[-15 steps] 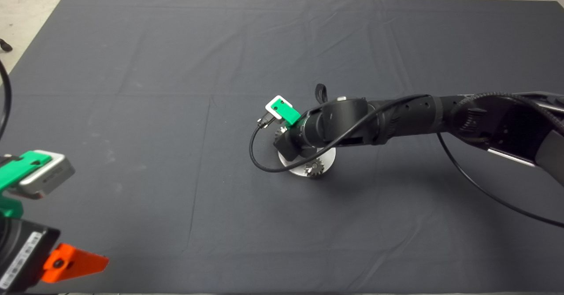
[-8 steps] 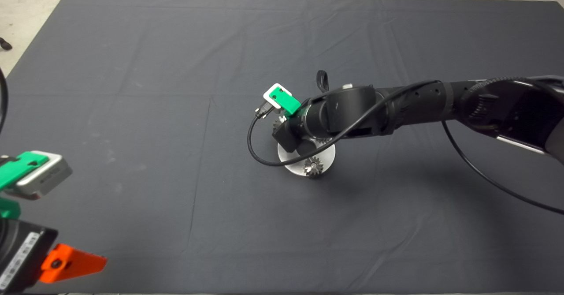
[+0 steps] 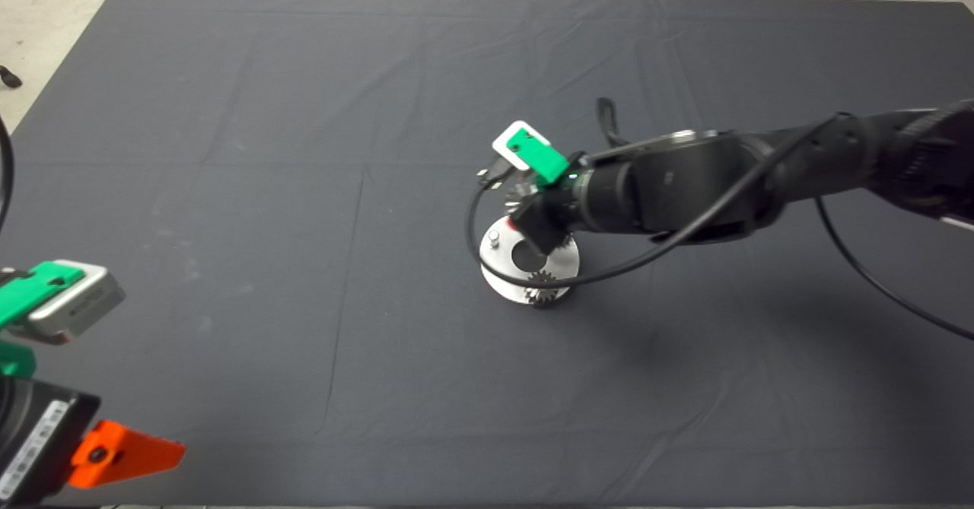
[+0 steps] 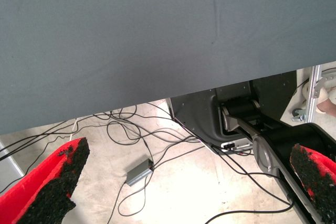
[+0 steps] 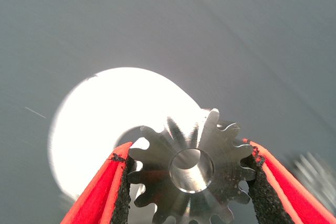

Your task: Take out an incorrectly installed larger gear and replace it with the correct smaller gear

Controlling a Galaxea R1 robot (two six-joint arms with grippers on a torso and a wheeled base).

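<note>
My right gripper [image 3: 523, 208] hovers just above the far edge of the round silver plate [image 3: 508, 277]. It is shut on the larger gear [image 3: 519, 192], which hangs clear of the plate. In the right wrist view that steel gear [image 5: 163, 156] sits between the black pads [image 5: 122, 192], with the right gripper [image 5: 188, 154] closed on its teeth. A bare peg [image 3: 494, 241] stands on the plate's left side. One smaller gear [image 3: 542, 290] sits on the plate's near edge, and another [image 3: 564, 244] shows partly under the arm. My left gripper [image 4: 184, 182] waits open at the mat's lower left.
The plate has a dark centre hole [image 3: 525, 255]. A black cable [image 3: 475, 220] loops from the right wrist down beside the plate. Below the mat's edge, the left wrist view shows floor with cables and a small grey box [image 4: 139, 171].
The right arm has risen and shifted right and away, carrying the gear off the plate. The plate's peg and centre hole, hidden before, now show. The left arm has not moved.
</note>
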